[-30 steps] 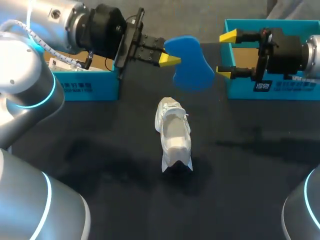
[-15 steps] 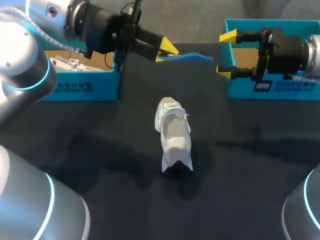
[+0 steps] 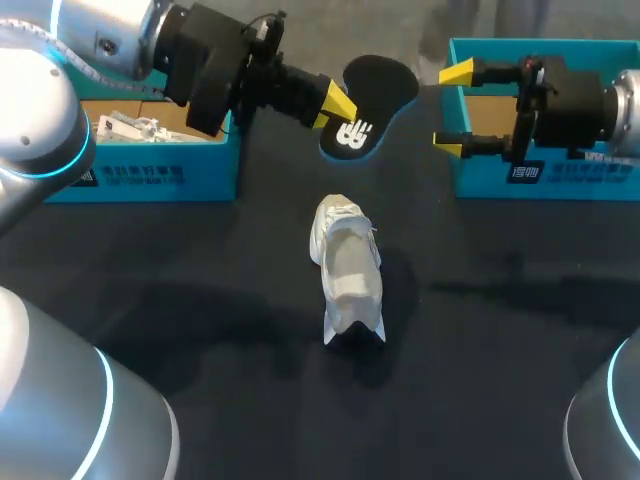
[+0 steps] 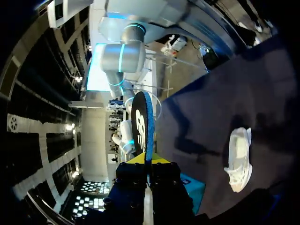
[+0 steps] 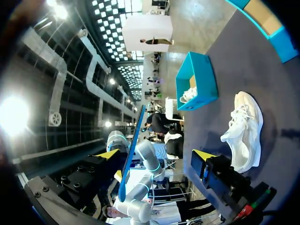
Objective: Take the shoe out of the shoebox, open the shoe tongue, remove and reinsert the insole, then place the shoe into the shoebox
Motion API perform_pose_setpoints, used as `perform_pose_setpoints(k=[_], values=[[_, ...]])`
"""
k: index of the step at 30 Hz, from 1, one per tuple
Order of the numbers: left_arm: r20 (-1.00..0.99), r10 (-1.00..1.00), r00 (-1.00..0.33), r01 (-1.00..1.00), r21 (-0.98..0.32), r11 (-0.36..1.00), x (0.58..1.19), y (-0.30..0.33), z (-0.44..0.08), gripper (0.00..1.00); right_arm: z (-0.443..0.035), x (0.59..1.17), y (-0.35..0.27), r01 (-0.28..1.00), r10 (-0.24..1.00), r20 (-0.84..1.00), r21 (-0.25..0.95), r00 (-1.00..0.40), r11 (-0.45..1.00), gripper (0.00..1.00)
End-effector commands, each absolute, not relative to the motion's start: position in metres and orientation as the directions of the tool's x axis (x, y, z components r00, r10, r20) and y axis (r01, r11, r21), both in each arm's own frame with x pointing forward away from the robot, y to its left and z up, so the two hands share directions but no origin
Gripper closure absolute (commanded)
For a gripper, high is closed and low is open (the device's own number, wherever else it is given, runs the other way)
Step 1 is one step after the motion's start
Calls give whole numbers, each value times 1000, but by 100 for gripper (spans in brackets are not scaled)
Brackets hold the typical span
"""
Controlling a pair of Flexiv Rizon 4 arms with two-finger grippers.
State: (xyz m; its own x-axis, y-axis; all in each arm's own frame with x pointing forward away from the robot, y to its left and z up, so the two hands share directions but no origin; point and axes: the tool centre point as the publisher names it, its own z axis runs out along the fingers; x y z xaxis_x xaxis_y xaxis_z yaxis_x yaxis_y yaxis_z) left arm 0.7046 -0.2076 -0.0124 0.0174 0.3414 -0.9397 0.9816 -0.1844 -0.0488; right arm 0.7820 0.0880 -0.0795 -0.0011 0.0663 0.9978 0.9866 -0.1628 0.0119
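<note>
Teal left shoebox (image 3: pixel 150 172) at the table's far edge, left gripper (image 3: pixel 336 103) pinching the dark insole (image 3: pixel 368 100) in the air, white shoe (image 3: pixel 347 265) on the black table (image 3: pixel 200 330) mid-centre, right gripper (image 3: pixel 452 108) spread wide by the right shoebox (image 3: pixel 480 182).

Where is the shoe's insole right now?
In the head view the insole is held in the air by the left pincer, beyond the white shoe, between the left blue box and the right blue box.

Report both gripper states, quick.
Left gripper: shut on the insole.
Right gripper: open, holding nothing.
</note>
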Motion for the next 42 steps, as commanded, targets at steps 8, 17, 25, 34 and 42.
perform_pose_setpoints(k=[8, 17, 25, 34, 42], values=[[-938, 323, 121, 987, 79, -140, 713, -202, -59, 100, -80, 782, 90, 986, 66, 998, 12, -1, -165, 0], [-917, 310, 253, 966, 222, -131, 728, -218, -69, 100, -77, 787, 99, 989, 81, 997, 9, 4, -150, 0], [-918, 285, 276, 959, 240, -153, 725, -234, -70, 100, -73, 793, 114, 993, 79, 997, 12, -2, -121, 0], [-913, 270, 307, 949, 272, -160, 728, -246, -69, 100, -73, 791, 121, 995, 76, 997, 8, 0, -101, 57], [-910, 265, 320, 946, 293, -136, 734, -252, -69, 100, -77, 786, 125, 995, 63, 998, -9, 15, -98, 62]])
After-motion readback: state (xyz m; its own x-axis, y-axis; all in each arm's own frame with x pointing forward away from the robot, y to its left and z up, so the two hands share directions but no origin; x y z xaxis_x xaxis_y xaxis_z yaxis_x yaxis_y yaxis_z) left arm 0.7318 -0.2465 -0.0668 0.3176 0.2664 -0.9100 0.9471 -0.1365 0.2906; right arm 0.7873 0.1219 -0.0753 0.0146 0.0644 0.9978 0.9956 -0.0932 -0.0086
